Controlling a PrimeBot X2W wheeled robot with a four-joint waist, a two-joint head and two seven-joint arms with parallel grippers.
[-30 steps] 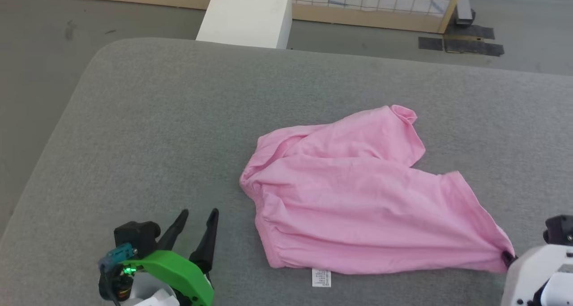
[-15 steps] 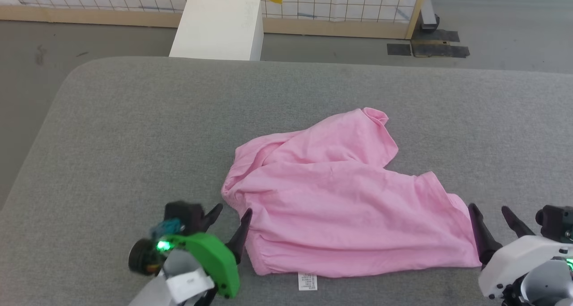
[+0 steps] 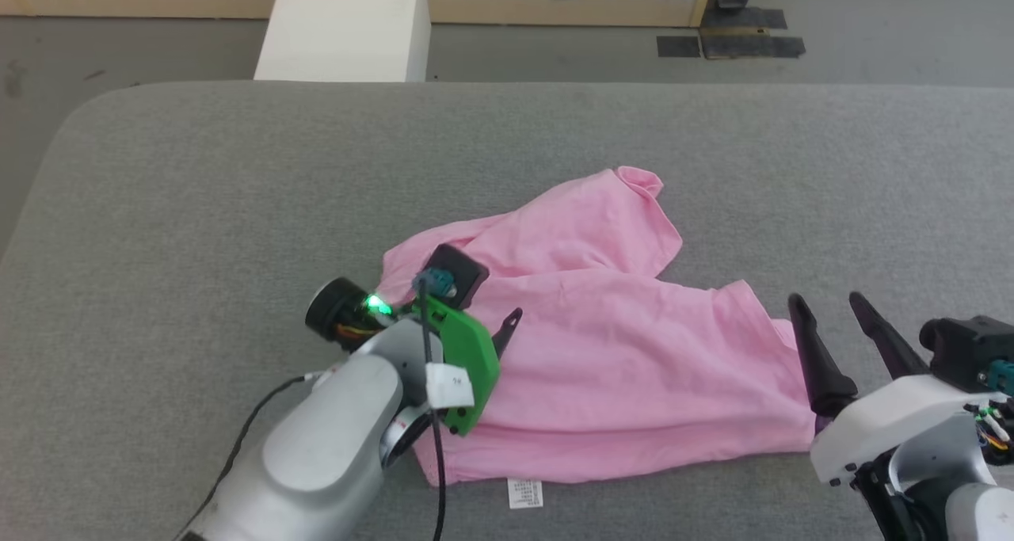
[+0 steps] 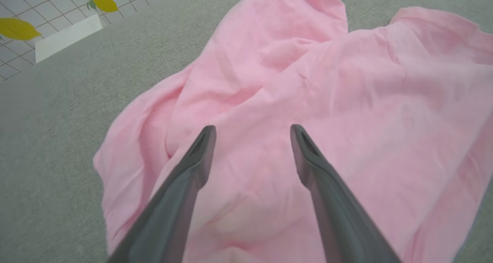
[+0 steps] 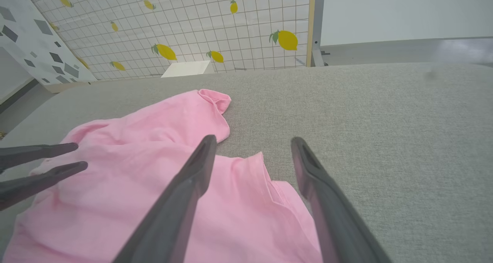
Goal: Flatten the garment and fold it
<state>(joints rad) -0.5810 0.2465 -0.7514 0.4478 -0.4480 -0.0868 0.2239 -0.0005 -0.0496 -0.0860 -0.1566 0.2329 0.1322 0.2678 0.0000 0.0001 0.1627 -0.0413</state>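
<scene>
Grey tabletop (image 3: 238,169) lay under the garment (image 3: 618,351), which was spread out but rumpled, w/ two legs splayed away from its waist end. Judged light, soft, floppy knit: it would sag & bunch if lifted at one pt, so best taken at hem or waistband corners w/ both pincers. Left pincer (image 4: 252,127) hovered over garment's waist end, jaws wide apart, empty; contact w/ cloth couldn't be told. Right pincer (image 3: 825,297) stood just beside garment's nearer leg hem, jaws wide, gripping nothing. Care label (image 3: 525,493) poked out from garment's near edge.
</scene>
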